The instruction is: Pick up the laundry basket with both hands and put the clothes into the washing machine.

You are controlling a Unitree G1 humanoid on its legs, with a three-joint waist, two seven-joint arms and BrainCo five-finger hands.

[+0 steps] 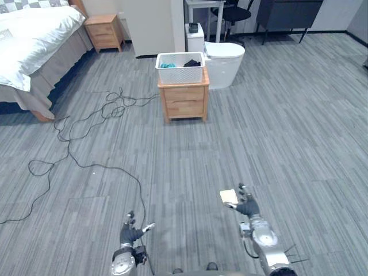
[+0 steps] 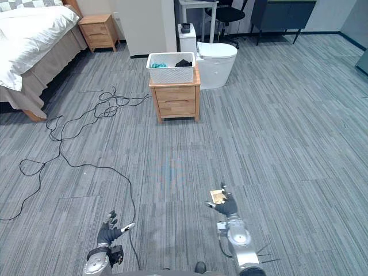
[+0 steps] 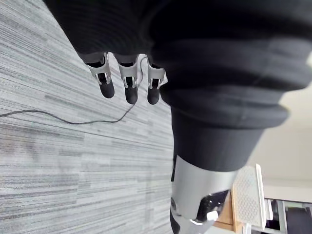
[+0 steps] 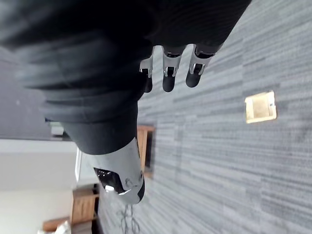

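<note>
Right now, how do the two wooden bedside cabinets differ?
The light wooden cabinet on the open carpet carries the white mesh laundry basket; the light wooden cabinet beside the bed has a bare top. The first is nearer, the second farther left. Both have drawers.

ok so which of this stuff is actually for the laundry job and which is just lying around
For the job: white laundry basket on the wooden drawer unit; teal and dark clothes in it; left robot hand and right robot hand, both open, empty.
Just lying about: bed; bedside table; tan floor plate; white toilet; office chair; dark sideboard.
</note>
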